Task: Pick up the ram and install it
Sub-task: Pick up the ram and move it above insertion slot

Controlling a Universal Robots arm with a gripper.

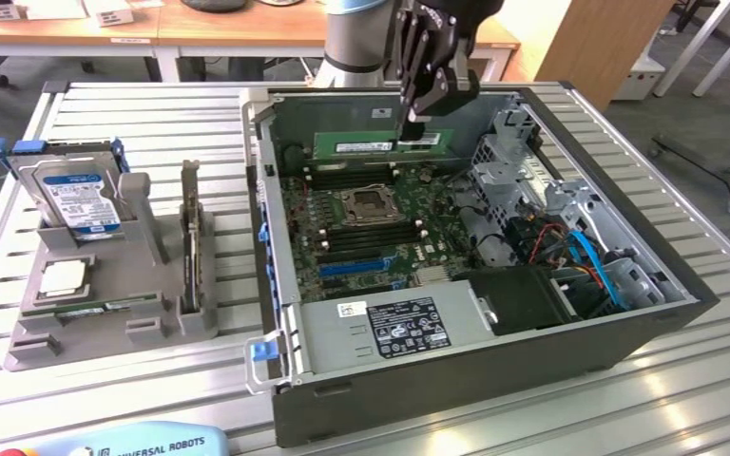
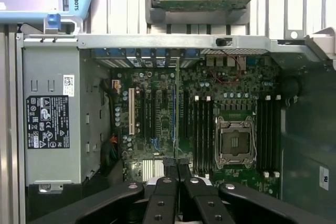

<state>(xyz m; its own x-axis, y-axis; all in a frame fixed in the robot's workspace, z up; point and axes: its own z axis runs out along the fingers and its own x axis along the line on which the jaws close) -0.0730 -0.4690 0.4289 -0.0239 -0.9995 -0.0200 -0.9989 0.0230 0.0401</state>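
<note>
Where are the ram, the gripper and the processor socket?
ram (image 1: 365, 145): exterior view, its white label strip.
gripper (image 1: 413, 133): exterior view, between its fingertips.
processor socket (image 1: 372, 204): exterior view, middle of its square frame.

Quick tally for anyone counting: one open computer case (image 1: 467, 399) on the counter (image 1: 149, 114), and inside it one motherboard (image 1: 339, 237), one processor socket (image 1: 372, 204) and one labelled power supply (image 1: 391, 328). There's one grey holder (image 1: 86, 356) carrying one hard drive (image 1: 80, 195), one square silver processor chip (image 1: 64, 275), one dark expansion card (image 1: 190, 237) and one green stick (image 1: 99, 307) lying flat, so four bits in there. Then one gripper (image 1: 413, 120) with two fingers (image 2: 170, 177), one ram (image 1: 358, 144) and one teach pendant (image 1: 137, 442), which makes two green sticks in total if the flat one is the same kind, hard to tell tbh.
</note>
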